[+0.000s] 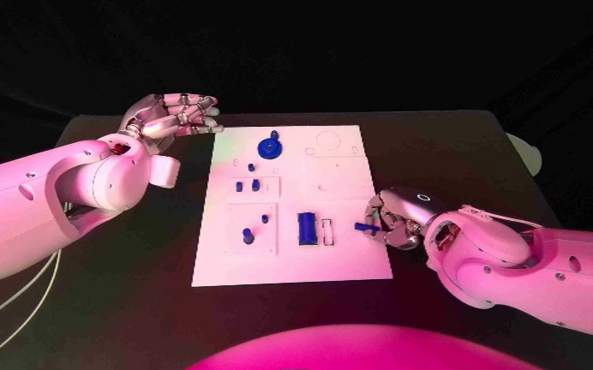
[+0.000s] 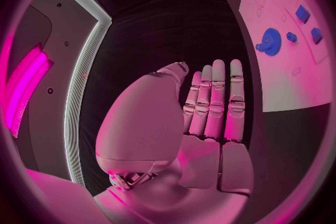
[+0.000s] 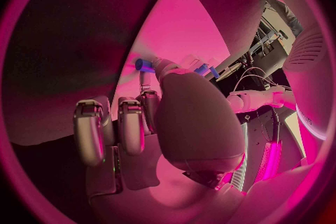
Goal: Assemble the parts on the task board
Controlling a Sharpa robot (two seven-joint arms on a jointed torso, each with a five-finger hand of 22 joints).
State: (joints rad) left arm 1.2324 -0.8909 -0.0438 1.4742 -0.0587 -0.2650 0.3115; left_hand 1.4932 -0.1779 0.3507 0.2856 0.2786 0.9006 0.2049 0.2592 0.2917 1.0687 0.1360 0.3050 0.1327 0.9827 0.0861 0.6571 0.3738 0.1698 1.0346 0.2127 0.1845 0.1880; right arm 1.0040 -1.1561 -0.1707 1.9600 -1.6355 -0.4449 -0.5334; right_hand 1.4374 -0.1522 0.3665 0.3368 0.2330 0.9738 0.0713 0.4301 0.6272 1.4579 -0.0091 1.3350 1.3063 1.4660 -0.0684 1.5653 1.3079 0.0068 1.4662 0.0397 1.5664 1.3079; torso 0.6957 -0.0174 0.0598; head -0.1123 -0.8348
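The white task board (image 1: 333, 259) lies in the middle of the table. On it sit a blue gear (image 1: 270, 145), several small blue parts (image 1: 256, 185) and a blue block (image 1: 305, 228). My right hand (image 1: 396, 217) is over the board's near right edge and pinches a small blue part (image 1: 366, 227); the right wrist view shows that part (image 3: 145, 65) at the fingertips of the hand (image 3: 175, 117) above the board (image 3: 175, 28). My left hand (image 1: 173, 115) hovers beside the board's far left corner and holds nothing. In the left wrist view its fingers (image 2: 213, 101) lie straight, with the gear (image 2: 270, 42) beyond.
A narrow white slot (image 1: 326, 231) sits beside the blue block, and a round recess (image 1: 327, 141) is at the board's far right. A pale object (image 1: 529, 154) lies at the black table's (image 1: 136, 259) right edge.
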